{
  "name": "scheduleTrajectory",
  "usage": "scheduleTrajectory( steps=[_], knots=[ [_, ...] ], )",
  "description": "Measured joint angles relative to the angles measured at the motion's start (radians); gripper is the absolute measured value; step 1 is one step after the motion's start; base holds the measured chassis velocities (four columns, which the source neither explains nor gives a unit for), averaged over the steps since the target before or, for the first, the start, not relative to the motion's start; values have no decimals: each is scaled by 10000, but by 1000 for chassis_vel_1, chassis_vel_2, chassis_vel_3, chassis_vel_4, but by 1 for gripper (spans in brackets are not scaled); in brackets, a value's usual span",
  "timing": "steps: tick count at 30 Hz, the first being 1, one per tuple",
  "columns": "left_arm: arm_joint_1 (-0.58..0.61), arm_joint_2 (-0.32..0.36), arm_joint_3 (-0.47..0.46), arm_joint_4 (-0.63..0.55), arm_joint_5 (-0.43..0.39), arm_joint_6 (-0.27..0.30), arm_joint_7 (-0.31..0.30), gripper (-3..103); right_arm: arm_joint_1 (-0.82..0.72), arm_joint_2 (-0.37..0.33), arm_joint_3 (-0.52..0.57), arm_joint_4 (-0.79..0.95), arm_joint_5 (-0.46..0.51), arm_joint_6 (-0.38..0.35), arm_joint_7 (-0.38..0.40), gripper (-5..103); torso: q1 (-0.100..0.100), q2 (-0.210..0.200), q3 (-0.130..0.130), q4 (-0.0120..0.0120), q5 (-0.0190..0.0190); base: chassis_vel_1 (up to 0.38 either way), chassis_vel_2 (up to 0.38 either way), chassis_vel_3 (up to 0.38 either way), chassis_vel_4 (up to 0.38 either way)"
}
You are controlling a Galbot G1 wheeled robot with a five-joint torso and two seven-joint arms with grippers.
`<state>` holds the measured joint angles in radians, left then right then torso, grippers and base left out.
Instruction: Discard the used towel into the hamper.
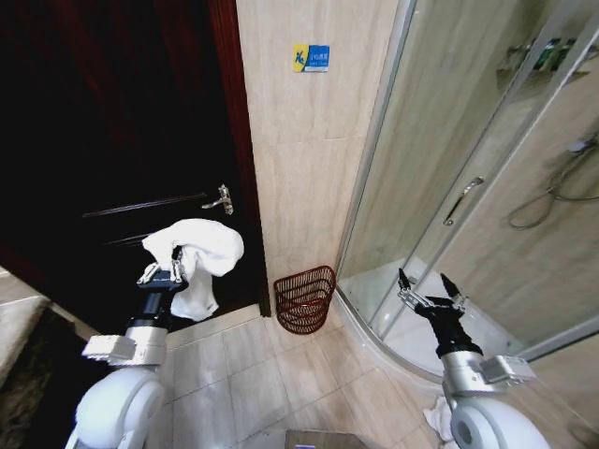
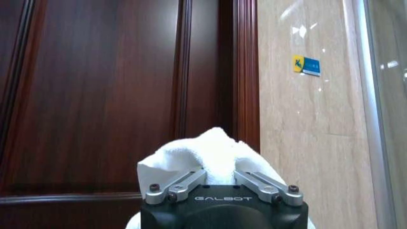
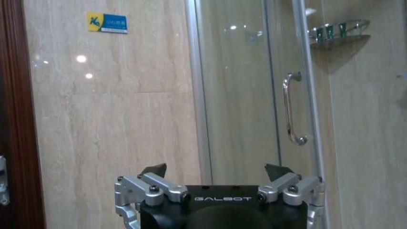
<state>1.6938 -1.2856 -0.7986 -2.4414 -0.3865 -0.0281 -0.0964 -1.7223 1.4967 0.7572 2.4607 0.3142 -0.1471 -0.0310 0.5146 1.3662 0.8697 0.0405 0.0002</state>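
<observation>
Head view: the left hand [image 1: 162,274] is raised in front of the dark wooden door [image 1: 112,140], its fingers clamped on a white towel [image 1: 198,253] that bunches above the grip and hangs down in a fold beside the wrist. The towel sits just below the door's metal lever handle [image 1: 221,199]. The hamper [image 1: 304,297], a small round red-brown basket of open slats, stands on the tiled floor [image 1: 271,374] against the beige tiled wall [image 1: 309,159], between the door frame and the curved glass shower enclosure [image 1: 468,168]; it is well apart from the towel, lower and to the robot's right of it. The right hand [image 1: 430,291] is held out in front of the shower's curved base, fingers spread wide apart and holding nothing. A small blue and yellow sticker [image 1: 311,58] is fixed high on the wall above the hamper. In the left wrist view the towel [image 2: 213,155] rises as a white mound between the fingers [image 2: 181,183], which press in on it from both sides, with the door panels behind. In the right wrist view the right hand [image 3: 216,171] shows its two black fingertips [image 3: 154,169] set far apart with bare wall and glass between them, and the shower door's chrome handle [image 3: 291,109] beyond.
</observation>
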Motion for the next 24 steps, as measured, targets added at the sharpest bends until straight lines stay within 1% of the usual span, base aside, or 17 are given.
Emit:
scheduleTrajectory(
  steps=[3, 6, 10, 12, 14, 16, 17, 20, 21, 22, 24],
  knots=[
    [18, -62, 7, 91, 5, -145, 110, 2, 12, 14, 0, 0, -4, 11, 41, 100, -48, -96, -51, 0, -2, 0, 0, 0, 0],
    [23, -163, 39, 262, 32, -299, 194, 2, 21, 36, 9, 4, -34, 23, 91, 100, -148, -322, -171, 1, -1, 0, 0, 0, 0],
    [-18, -283, 84, 474, 163, -476, 233, 2, 13, 80, 22, 5, -71, 41, 95, 100, -215, -485, -259, 0, -2, 0, 0, 0, 0],
    [-5, -461, 151, 741, 376, -739, 275, 2, 0, 179, 57, -3, -89, 65, 92, 100, -291, -666, -357, 0, -2, 0, 0, 0, 0],
    [17, -504, 155, 813, 409, -803, 293, 2, -1, 228, 82, -9, -91, 65, 88, 100, -320, -731, -392, 0, -3, 0, 0, 0, 0],
    [45, -585, 98, 1058, 416, -957, 407, 2, 4, 342, 126, -87, -146, 64, 53, 100, -428, -963, -520, 0, -1, 0, 0, 0, 0],
    [45, -585, 98, 1058, 416, -957, 407, 2, 4, 342, 126, -87, -146, 64, 53, 100, -428, -963, -520, 0, -1, 0, 0, 0, 0],
    [-209, -704, -57, 1432, 326, -961, 590, 2, -17, 413, 106, -266, -339, 100, -96, 100, -537, -1192, -645, 0, -2, 0, 0, 0, 0],
    [-261, -725, -63, 1553, 266, -878, 619, 2, -39, 424, 101, -361, -465, 162, -172, 100, -568, -1262, -683, 0, -2, 0, 0, 0, 0],
    [-261, -725, -63, 1553, 266, -878, 619, 2, -39, 424, 101, -361, -465, 162, -172, 100, -568, -1262, -683, 0, -2, 0, 0, 0, 0],
    [-355, -755, -54, 1939, 173, -721, 740, 2, -42, 521, 179, -673, -974, 473, -365, 100, -642, -1428, -770, 1, -2, 0, 0, 0, 0]
  ],
)
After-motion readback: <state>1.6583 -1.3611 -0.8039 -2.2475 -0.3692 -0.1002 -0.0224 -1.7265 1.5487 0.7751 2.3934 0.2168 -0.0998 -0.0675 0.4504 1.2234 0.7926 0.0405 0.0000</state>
